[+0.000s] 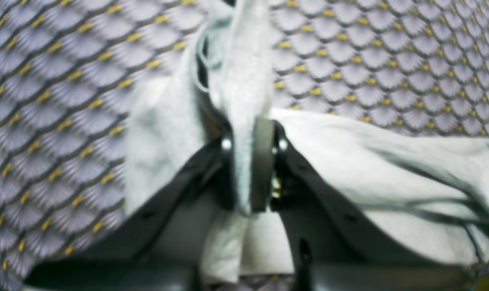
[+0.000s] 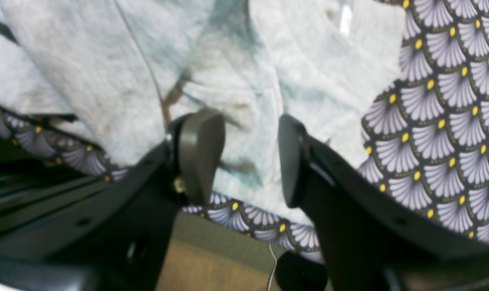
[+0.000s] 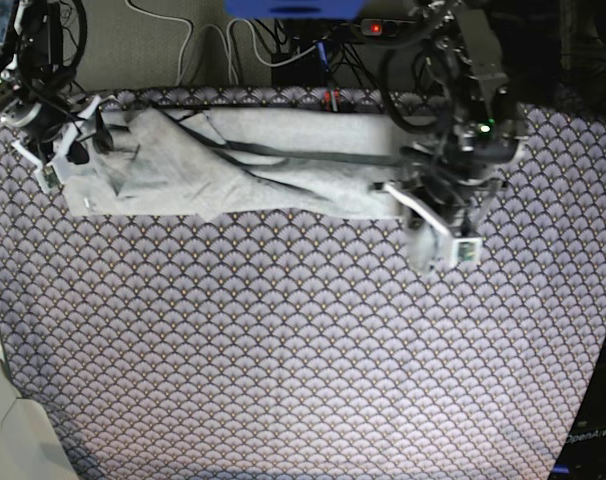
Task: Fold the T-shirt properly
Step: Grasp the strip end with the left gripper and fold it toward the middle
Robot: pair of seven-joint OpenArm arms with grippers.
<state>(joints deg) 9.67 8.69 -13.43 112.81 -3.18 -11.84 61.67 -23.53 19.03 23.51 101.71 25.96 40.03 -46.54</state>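
The left wrist view is soft with blur. In the left wrist view the T-shirt (image 1: 244, 81) runs off the top and right edges, and the left hand (image 1: 250, 169) hides the fold it pinches. The right hand (image 2: 248, 157) blocks part of the hem. From the base view, some lettering can be made out, and the bench (image 3: 283, 350) is cut by every edge.

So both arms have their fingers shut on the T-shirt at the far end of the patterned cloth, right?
Not both. The left gripper is shut on the T-shirt, but the right wrist view shows the right gripper open, its fingers apart over the fabric on the patterned cloth.
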